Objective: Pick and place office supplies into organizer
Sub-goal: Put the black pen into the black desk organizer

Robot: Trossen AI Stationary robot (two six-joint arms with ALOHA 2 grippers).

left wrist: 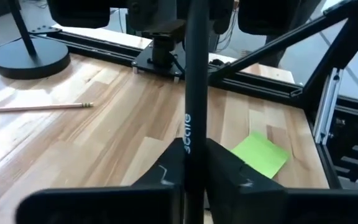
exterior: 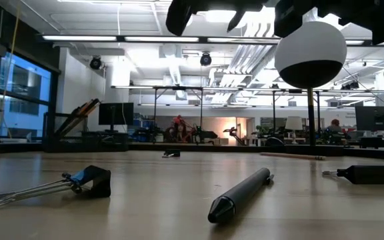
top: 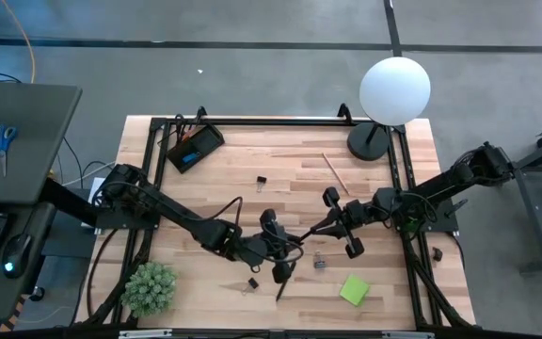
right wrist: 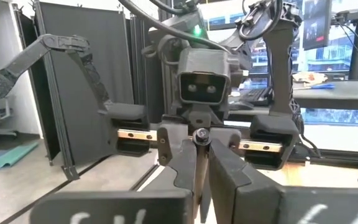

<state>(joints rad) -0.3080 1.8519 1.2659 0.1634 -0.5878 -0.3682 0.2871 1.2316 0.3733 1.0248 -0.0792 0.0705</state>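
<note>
Black pen (left wrist: 194, 93) held lengthwise between both arms, left claw (left wrist: 194, 168) and right claw (right wrist: 202, 163) each clamped on an end

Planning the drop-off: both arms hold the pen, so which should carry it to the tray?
Left. The left end effector grips the pen, and the tray sits on its side; the right end effector is farther from it.
</note>
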